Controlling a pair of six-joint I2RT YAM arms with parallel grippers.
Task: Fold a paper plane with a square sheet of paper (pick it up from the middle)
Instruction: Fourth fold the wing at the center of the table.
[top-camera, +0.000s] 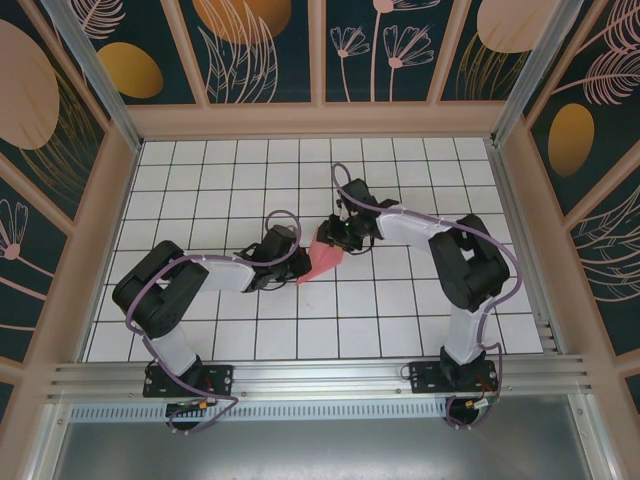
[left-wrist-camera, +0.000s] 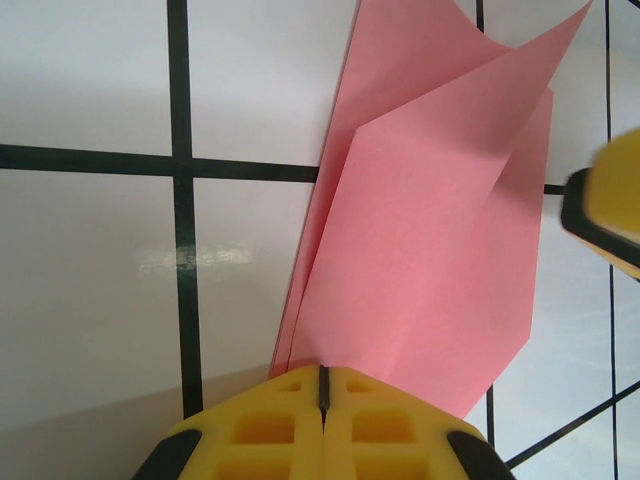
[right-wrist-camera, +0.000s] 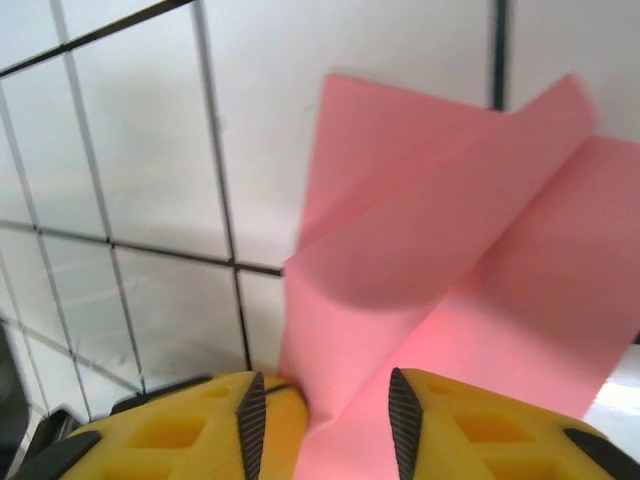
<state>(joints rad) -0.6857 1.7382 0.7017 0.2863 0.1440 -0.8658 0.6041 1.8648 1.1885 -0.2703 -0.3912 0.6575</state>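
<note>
Spanning the gap between both grippers at the centre of the top view, the pink-red folded sheet of paper (top-camera: 325, 258) sits over the white tiled table (top-camera: 200, 190). The left gripper (left-wrist-camera: 323, 375) has its yellow jaws pressed together on the sheet's narrow end at the bottom of its wrist view, with layered flaps fanning toward the upper right. The right gripper (right-wrist-camera: 325, 385) has its jaws partly apart, closing on a bulging fold. The pinched end is hidden behind the fingers. A blurred yellow finger (left-wrist-camera: 610, 210) is cut off at the right edge.
</note>
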